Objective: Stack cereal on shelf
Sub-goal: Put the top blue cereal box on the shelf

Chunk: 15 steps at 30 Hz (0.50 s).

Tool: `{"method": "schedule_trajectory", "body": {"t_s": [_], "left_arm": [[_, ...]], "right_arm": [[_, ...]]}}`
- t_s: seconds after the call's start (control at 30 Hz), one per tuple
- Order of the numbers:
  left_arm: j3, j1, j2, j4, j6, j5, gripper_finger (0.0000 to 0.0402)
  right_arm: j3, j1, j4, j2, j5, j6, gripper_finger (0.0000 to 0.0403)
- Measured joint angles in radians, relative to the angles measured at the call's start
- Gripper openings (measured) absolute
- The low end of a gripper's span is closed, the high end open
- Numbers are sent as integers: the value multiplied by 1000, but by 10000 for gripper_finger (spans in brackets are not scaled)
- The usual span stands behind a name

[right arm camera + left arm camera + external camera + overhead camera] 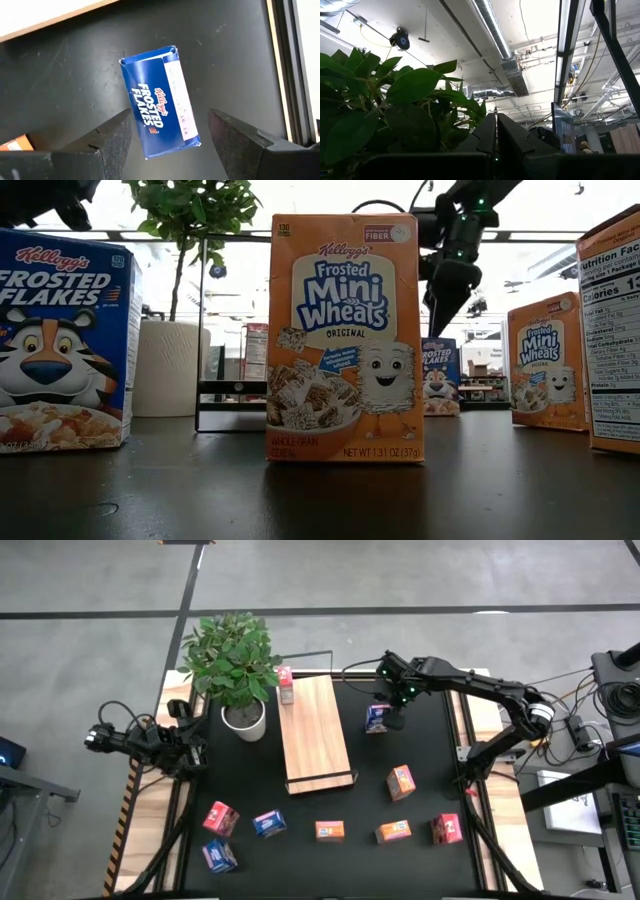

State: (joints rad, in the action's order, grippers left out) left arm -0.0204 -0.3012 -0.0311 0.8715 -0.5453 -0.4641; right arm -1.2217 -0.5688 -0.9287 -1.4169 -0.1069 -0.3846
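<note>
The right hand (167, 142) hangs over a blue Frosted Flakes box (159, 102) with its fingers spread wide, one on each side and neither touching. The box stands on the black surface (420, 740) just beside the shelf (315, 735), at about 3 o'clock from the board's middle. The likely trouble: the box sits skewed between the fingers, so closing as they stand could catch a corner, twist the box, or tip it over. It is light cardboard, so a hard squeeze may dent it. It looks small, with white lettering on blue and a pale side panel. One red box (285, 685) is at the board's 11 o'clock corner. The left hand (496, 145) waits closed and empty to the left of the plant (232, 660).
</note>
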Motion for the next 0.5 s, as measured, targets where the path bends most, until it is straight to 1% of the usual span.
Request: {"method": "schedule_trajectory", "body": {"t_s": [0.13,0.3,0.4,0.5], "left_arm": [[0,0,0,0,0,0,0],[0,0,0,0,-4,0,0],[0,0,0,0,-4,0,0],[0,0,0,0,-4,0,0]], "right_arm": [[14,2,6,0,1,-1,247],[64,4,52,-1,1,-1,242],[66,6,56,-1,1,10,225],[66,6,55,0,-2,18,197]]}}
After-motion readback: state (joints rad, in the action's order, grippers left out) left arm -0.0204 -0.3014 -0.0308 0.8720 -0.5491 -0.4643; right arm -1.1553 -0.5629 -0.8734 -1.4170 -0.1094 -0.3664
